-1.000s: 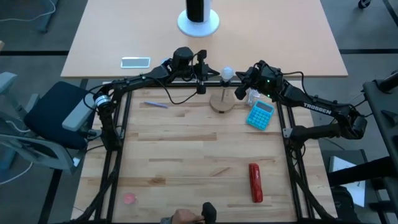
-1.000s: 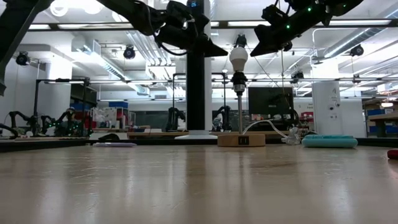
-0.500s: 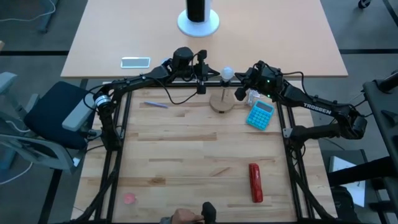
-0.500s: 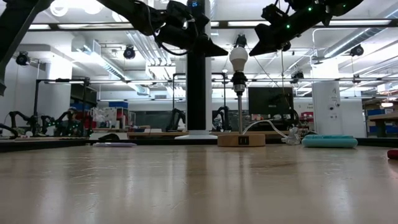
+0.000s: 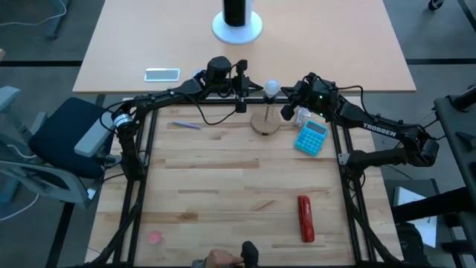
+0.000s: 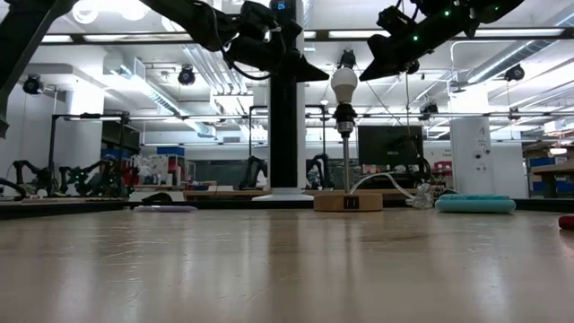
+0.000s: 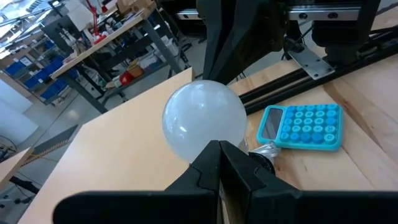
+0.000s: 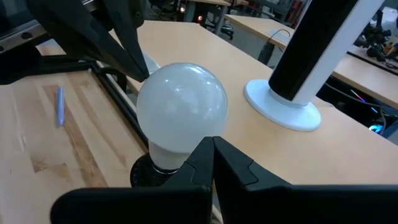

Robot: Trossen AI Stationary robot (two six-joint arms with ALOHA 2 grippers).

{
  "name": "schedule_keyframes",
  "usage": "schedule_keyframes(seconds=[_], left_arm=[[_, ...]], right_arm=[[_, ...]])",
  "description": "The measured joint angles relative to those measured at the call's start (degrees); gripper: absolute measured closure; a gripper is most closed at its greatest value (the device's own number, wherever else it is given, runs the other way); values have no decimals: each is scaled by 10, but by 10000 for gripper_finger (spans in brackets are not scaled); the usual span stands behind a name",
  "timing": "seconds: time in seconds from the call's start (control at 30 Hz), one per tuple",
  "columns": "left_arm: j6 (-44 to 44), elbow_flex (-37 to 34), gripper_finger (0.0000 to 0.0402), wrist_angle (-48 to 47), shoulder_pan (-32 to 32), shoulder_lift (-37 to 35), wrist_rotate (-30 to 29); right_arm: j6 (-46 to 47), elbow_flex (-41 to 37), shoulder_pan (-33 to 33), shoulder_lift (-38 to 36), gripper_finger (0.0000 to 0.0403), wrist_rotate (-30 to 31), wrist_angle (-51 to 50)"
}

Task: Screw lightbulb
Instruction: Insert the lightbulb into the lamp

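The white frosted lightbulb (image 6: 343,83) stands upright with its screw end in a dark socket (image 6: 344,115) on a thin post, which rises from a round wooden disc (image 5: 265,123) at the table's far side. My left gripper (image 6: 321,75) is shut, and its tips are level with the bulb's left side. My right gripper (image 6: 366,75) is shut too, with its tips at the bulb's right side. In the left wrist view the lightbulb (image 7: 204,118) fills the space just past the shut fingertips. The right wrist view shows the lightbulb (image 8: 181,106) the same way. My left gripper comes level from the table's left, its shut tips at the bulb's round glass side (image 7: 208,138). I cannot tell whether they touch it. My right gripper comes level from the table's right, its shut tips at the glass near the bulb's neck (image 8: 186,144). Touch cannot be told there either.
A blue calculator (image 5: 311,137) lies right of the disc, a purple pen (image 5: 186,125) to its left and a red oblong object (image 5: 305,218) near the front right. A phone (image 5: 162,74) and a white-based dark cylinder (image 5: 237,22) sit on the far table.
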Motion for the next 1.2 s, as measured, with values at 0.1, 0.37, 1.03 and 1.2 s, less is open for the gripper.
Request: schedule_keyframes(seconds=[0.1, 0.37, 1.03, 1.2], left_arm=[[0, 0, 401, 0, 0, 0, 0], [0, 0, 401, 3, 0, 0, 0], [15, 0, 401, 35, 1, 20, -22], [15, 0, 401, 34, 1, 27, -24]], right_arm=[[1, 0, 0, 0, 403, 0, 0], [0, 0, 0, 0, 403, -7, 0], [7, 0, 0, 0, 403, -27, 5], [8, 0, 1, 0, 403, -31, 2]])
